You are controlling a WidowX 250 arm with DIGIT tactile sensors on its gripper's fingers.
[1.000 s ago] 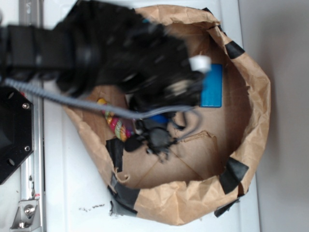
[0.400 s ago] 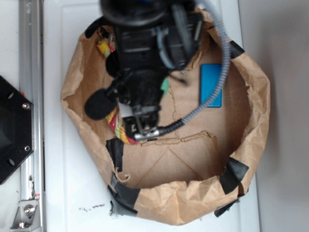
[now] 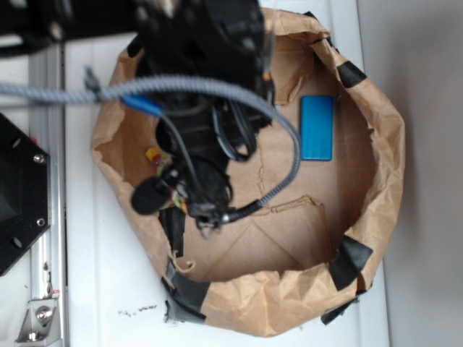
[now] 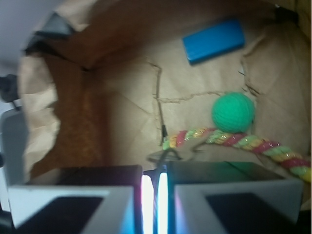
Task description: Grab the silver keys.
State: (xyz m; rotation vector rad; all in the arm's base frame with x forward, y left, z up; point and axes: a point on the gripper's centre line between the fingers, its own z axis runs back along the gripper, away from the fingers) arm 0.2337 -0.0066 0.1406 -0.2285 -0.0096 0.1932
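Note:
In the wrist view my gripper is shut, its two pads almost touching, with a thin dark piece of the silver keys pinched between them. The grey wire ring and a key stick out just beyond the fingertips, over the brown paper floor. A green ball and the striped rope toy lie just beyond, to the right. In the exterior view the black arm covers the keys, and the gripper points down inside the paper bag.
A blue rectangular block lies flat at the bag's far side, also visible as the blue block. The bag's crumpled walls ring the work area, patched with black tape. A black base and a metal rail stand to the left.
The arm has swung over the left half of the bag and the gripper has moved slightly down the exterior view. The rope toy and green ball are now mostly covered by the arm.

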